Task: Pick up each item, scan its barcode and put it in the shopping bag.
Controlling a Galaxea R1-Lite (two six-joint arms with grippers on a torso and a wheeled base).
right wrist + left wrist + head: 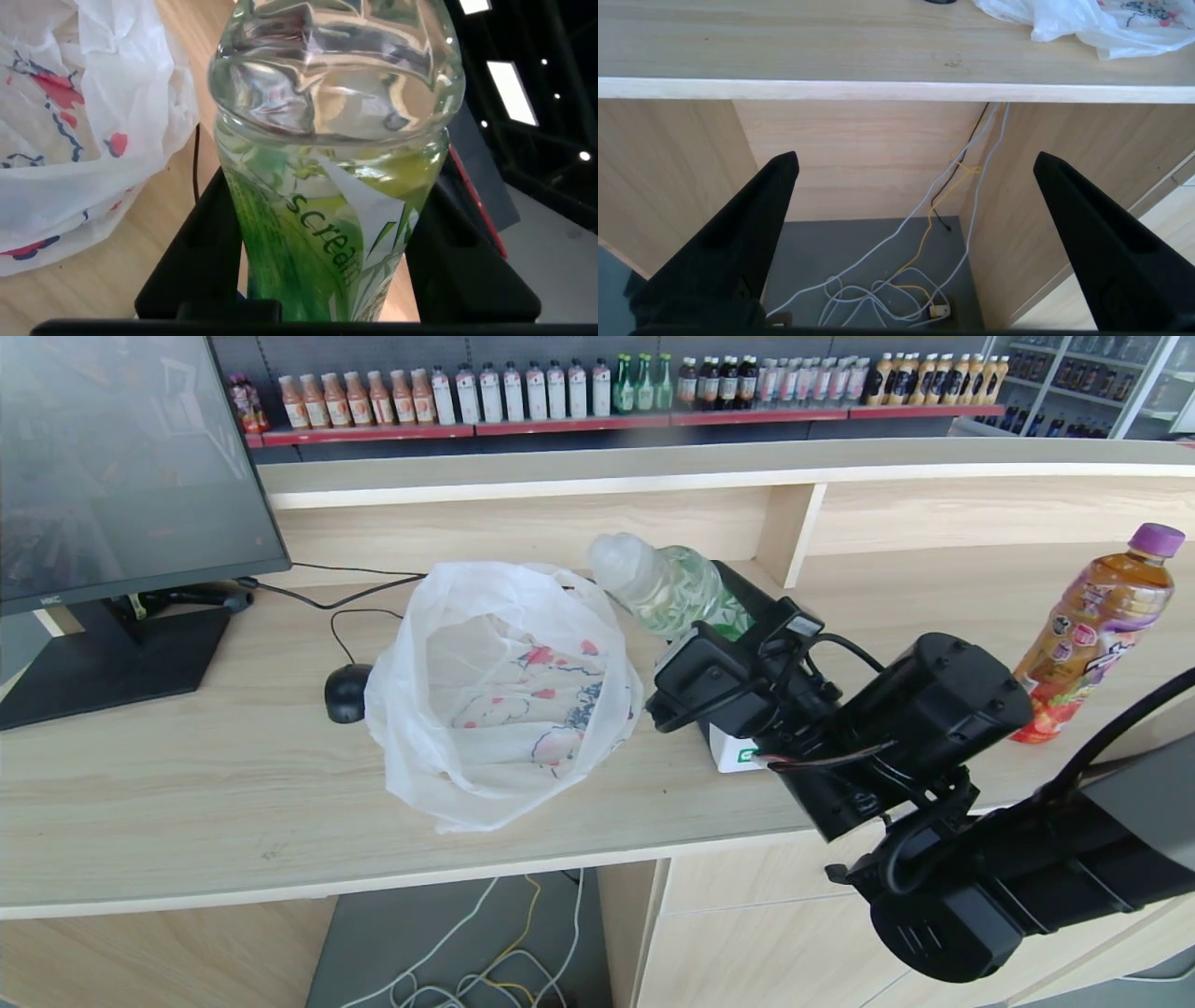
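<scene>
Right gripper (724,621): its black fingers (196,271) are pressed against both sides of a clear bottle (667,586), gripping it round the green-labelled part. The bottle appears held clear of the counter (187,784) and tilted. Its long axis runs out from the fingers toward the counter's back edge and to the left. The free end is rounded and clear; whether it is the cap or the base cannot be told. That end sits just beside the right rim of the shopping bag (504,691), which lies mid-counter with its mouth open upward. Judgement: the bag lies to the left of the held bottle, so placing it turns on a short carry leftward and an end-first drop into the mouth. Whether the barcode has been read cannot be told. A small white box (731,753) rests on the counter beneath the wrist. An orange drink bottle (1092,635) stands upright near the counter's right end, well apart from the bag. Left gripper (915,252): fingers spread wide, holding nothing, low before the counter's front edge. The right arm is the nearer to the bag.
</scene>
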